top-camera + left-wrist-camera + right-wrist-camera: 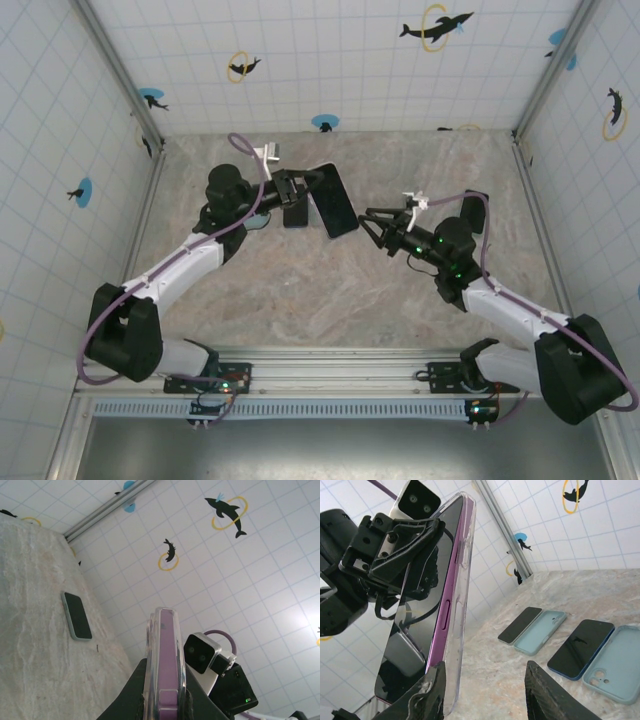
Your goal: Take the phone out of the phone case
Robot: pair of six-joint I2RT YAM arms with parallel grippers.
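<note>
Extraction step: left gripper clamps phone in its case, mid-frame; right gripper parted alongside. Next: pinch case rim, peel.

The top camera looked down from high behind the arms at the whole table. Both wrist cameras sat close to the phone, facing each other across it.
</note>
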